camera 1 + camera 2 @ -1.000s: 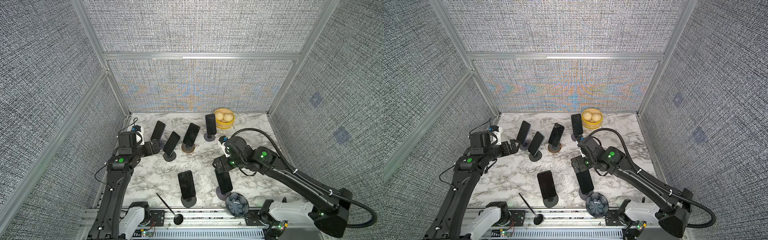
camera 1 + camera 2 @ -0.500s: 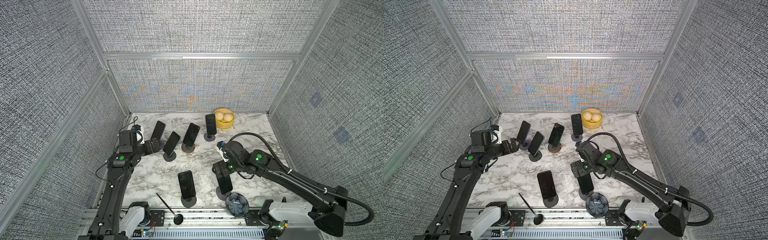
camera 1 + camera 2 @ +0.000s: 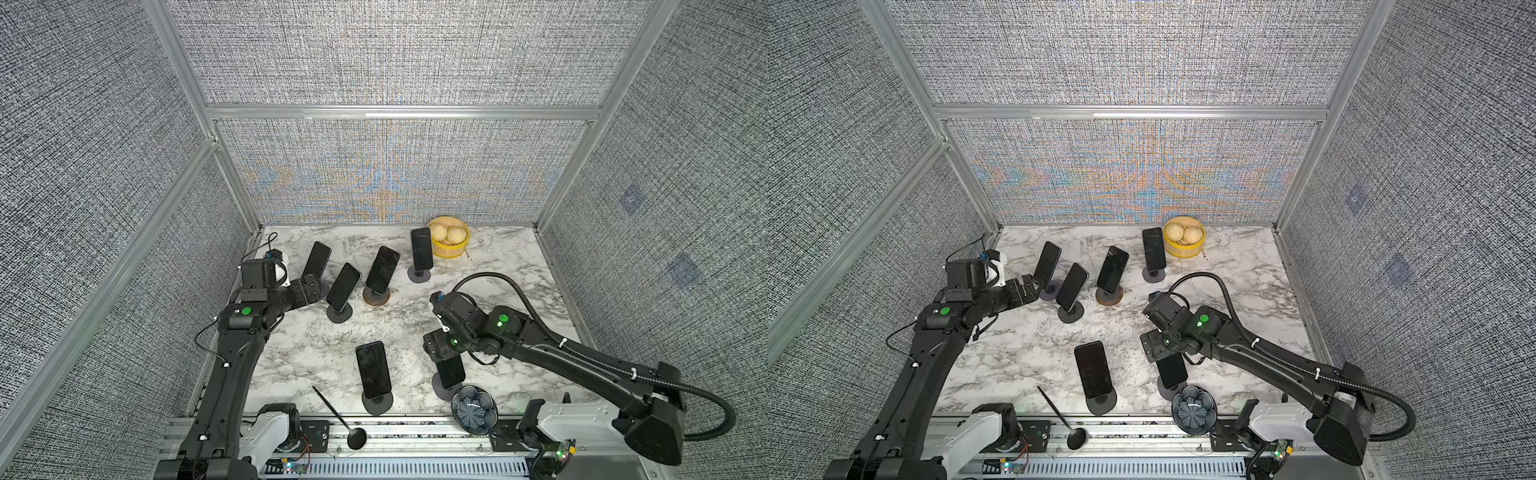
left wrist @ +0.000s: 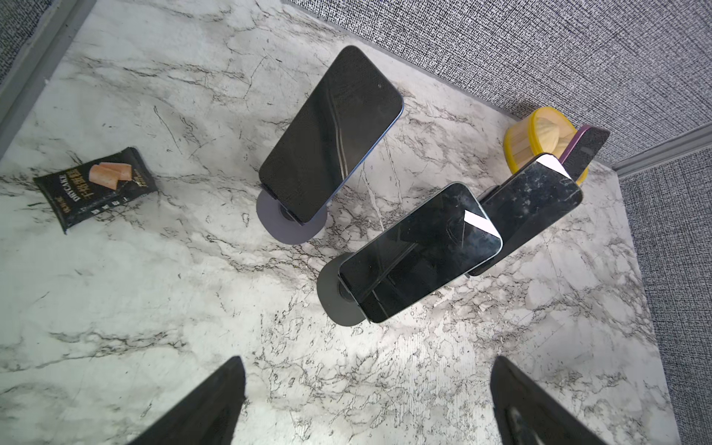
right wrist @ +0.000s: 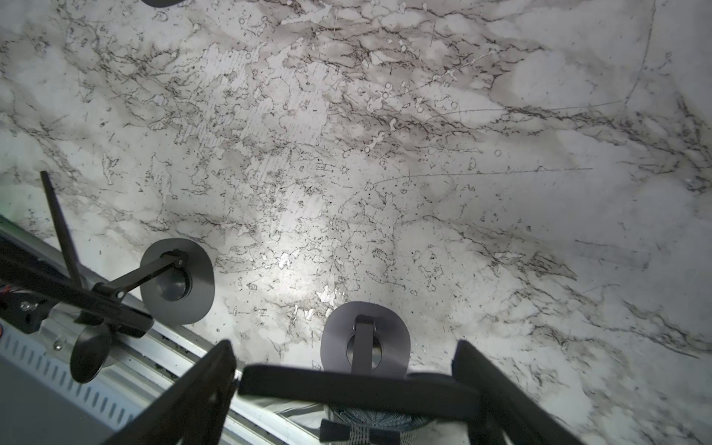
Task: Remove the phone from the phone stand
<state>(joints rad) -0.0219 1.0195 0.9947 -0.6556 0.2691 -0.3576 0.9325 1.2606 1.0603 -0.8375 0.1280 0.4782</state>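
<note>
- Right gripper (image 5: 345, 348): its fingers straddle the top edge of the phone (image 5: 346, 387). I cannot tell whether they clamp it.
- The phone's long axis rises steeply from the stand (image 5: 335, 335) beneath the gripper, top end uppermost.

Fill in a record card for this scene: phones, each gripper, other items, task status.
phones: six, all on stands
left gripper: open, empty, facing the back phones
right gripper: fingers flank the near-right phone at its top; grip unclear
other items: bun basket, bowl, spoon, snack packet
status: phone not yet removed
</note>
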